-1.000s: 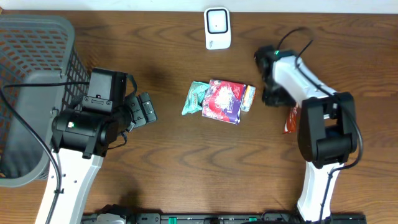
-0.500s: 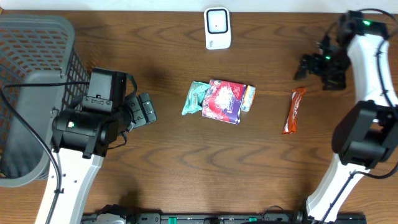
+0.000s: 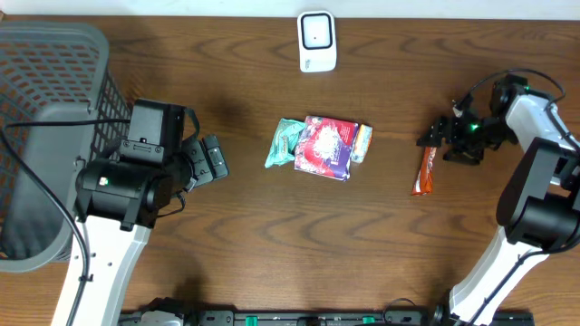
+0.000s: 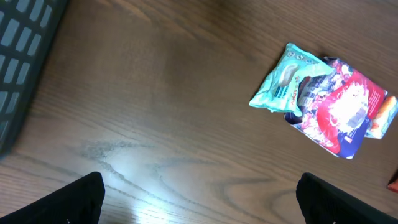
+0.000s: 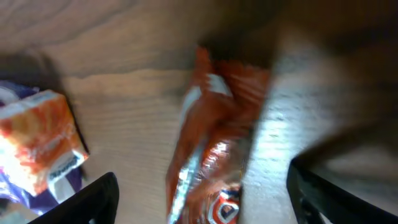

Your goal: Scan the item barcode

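Red snack bar (image 3: pixel 424 170) lies flat on the counter (image 3: pixel 272 244), its top end right at the tips of my right pincer (image 3: pixel 437 145). In the right wrist view the wrapper sits between that pincer's two fingers (image 5: pixel 93 199), which are spread wide and pinching nothing. I can't tell if either finger touches the wrapper. Off to the side of the right pincer, toward the middle of the counter, is a small pile: an orange box (image 3: pixel 362 142) nearest the pincer, then a purple-red packet (image 3: pixel 324 147), then a teal packet (image 3: pixel 285 142) on the far side, all touching or overlapping. The white scanner (image 3: pixel 317 41) sits at the counter's far edge, well apart from the right pincer and beyond the pile. My left pincer (image 3: pixel 210 158) is on the other side of the pile, pointed at it, near the teal packet but apart from it. It is spread wide with bare counter between the tips in the left wrist view. The grey basket (image 3: pixel 54 54) is behind the left pincer, at the counter's edge.
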Action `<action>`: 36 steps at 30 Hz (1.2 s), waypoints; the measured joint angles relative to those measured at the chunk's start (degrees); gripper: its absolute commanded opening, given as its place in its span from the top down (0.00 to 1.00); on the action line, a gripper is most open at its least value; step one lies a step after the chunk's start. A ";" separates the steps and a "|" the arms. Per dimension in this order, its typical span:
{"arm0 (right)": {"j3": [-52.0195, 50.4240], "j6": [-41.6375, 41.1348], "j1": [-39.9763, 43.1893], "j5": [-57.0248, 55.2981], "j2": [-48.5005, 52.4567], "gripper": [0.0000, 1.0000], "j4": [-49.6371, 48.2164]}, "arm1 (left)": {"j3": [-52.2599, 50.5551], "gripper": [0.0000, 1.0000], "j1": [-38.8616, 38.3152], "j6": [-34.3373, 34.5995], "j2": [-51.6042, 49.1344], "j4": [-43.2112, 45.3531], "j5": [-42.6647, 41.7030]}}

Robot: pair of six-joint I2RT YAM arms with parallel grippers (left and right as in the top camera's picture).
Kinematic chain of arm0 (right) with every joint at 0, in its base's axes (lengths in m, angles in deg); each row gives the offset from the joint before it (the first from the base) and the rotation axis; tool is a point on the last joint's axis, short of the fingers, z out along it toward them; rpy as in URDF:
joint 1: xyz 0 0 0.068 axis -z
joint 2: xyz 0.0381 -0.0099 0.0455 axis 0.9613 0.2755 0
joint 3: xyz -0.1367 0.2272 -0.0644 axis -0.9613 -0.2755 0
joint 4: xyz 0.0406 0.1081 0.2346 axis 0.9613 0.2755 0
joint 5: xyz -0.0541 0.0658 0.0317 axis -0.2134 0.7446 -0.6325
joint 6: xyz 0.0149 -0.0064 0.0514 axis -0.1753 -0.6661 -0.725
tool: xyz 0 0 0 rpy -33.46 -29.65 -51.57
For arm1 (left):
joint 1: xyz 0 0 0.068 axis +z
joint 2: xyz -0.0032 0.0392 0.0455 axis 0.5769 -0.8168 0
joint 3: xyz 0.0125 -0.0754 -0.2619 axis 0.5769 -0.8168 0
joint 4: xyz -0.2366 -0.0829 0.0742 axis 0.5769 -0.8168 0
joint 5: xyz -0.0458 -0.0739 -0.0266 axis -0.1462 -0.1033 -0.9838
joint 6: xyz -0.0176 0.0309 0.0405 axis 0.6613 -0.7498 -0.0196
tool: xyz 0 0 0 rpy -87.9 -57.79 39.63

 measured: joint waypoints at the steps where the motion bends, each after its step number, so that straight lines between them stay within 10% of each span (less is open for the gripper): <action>1: -0.79 0.07 -0.11 0.92 -0.17 0.40 -1.33 | 0.00 0.02 0.00 0.00 0.00 0.00 0.02; 6: -3.41 -1.40 -0.79 1.97 -0.24 0.99 -5.38 | 0.00 0.02 0.00 0.00 0.00 0.00 0.00; 17: 1.90 -5.25 -1.49 -7.82 0.55 0.99 2.05 | 0.00 0.02 0.00 0.00 0.00 0.02 0.00; 36: 7.23 -32.59 -24.44 -65.35 0.59 0.99 4.37 | 0.00 0.02 0.00 0.00 0.00 0.00 0.00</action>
